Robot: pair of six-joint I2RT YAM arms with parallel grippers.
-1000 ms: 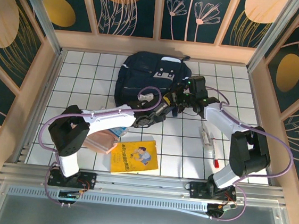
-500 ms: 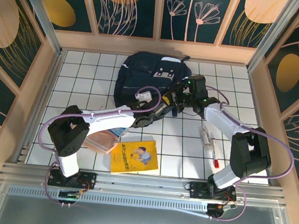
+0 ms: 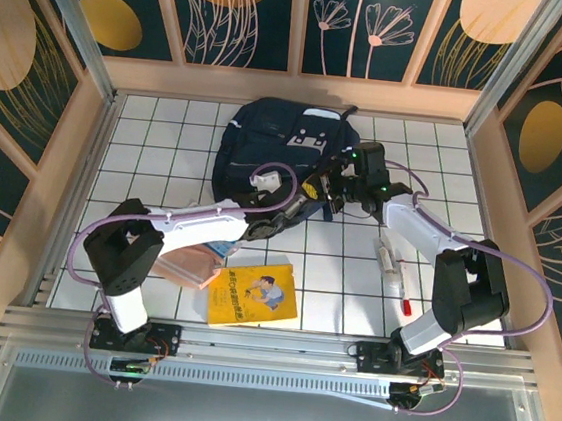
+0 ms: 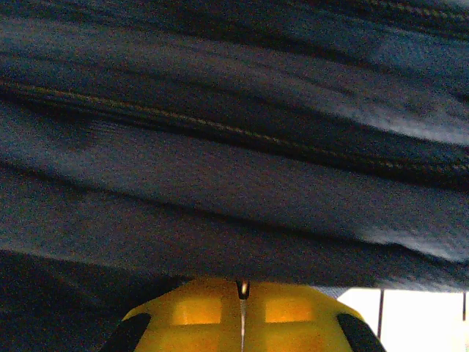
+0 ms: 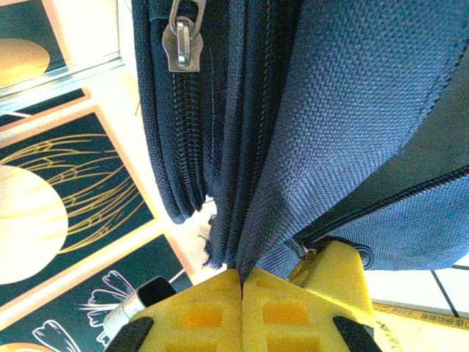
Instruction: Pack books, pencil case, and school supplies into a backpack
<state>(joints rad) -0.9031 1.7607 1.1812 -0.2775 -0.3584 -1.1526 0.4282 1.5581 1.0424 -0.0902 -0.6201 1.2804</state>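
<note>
The navy backpack point(image 3: 285, 151) lies at the back middle of the table. My right gripper point(image 5: 242, 275) is shut on a fold of its blue fabric point(image 5: 330, 110) at the pack's right side point(image 3: 339, 188). My left gripper point(image 4: 242, 292) is shut at the same edge point(image 3: 309, 195), pinching a small metal zipper pull point(image 4: 242, 289) under the dark cloth point(image 4: 234, 147). The yellow book point(image 3: 254, 294) lies flat near the front. A whitish tube point(image 3: 387, 254) and a red pen point(image 3: 405, 290) lie at the right. A peach pouch point(image 3: 191, 262) sits partly under my left arm.
A second zipper pull point(image 5: 180, 44) hangs on the backpack's outer zip. Wooden walls point(image 3: 101, 101) close in the white tiled table point(image 3: 157, 147) at left, right and back. A metal rail point(image 3: 267, 345) runs along the near edge.
My left gripper's jaws have closed at the backpack's edge. Both arms have hardly moved, and the right gripper has kept its hold.
</note>
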